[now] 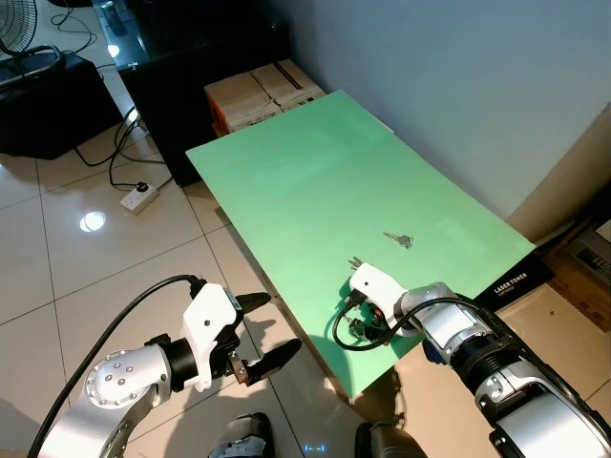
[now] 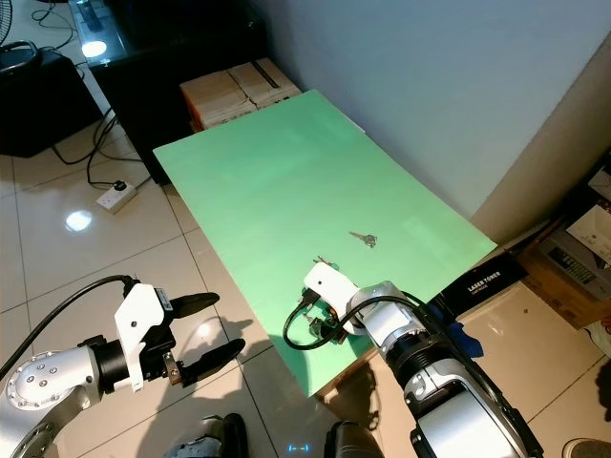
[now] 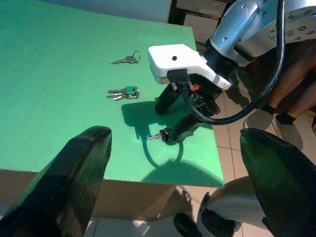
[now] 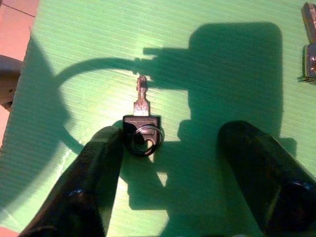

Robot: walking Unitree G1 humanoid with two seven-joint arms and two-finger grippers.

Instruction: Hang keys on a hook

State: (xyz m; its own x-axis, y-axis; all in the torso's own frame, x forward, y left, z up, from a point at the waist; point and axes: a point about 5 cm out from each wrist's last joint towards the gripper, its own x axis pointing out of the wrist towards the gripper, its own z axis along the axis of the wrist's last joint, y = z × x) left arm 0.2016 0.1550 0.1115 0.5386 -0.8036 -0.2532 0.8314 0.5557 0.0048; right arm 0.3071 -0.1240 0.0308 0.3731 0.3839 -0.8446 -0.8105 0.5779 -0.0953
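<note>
L claw (image 1: 256, 334), R claw (image 4: 173, 163) both agape.

Wide open green surface (image 1: 315, 191), bare across its far half. Near the front edge, three scattered obstacles: black-headed key (image 4: 141, 123) touching one of the right gripper's (image 4: 173, 148) spread fingers (image 4: 94, 168), green-tagged key bunch (image 3: 124, 92) just beside, silver key pair (image 1: 399, 239) farther in. Clear floor (image 1: 95, 267) to the left, under the left gripper (image 1: 263, 334). Wall (image 1: 458, 86) along the far side; boxes (image 1: 258, 91) beyond the far corner.

Right end effector (image 2: 325, 329) rests on green table (image 2: 267, 181) near keys (image 2: 363, 239).
</note>
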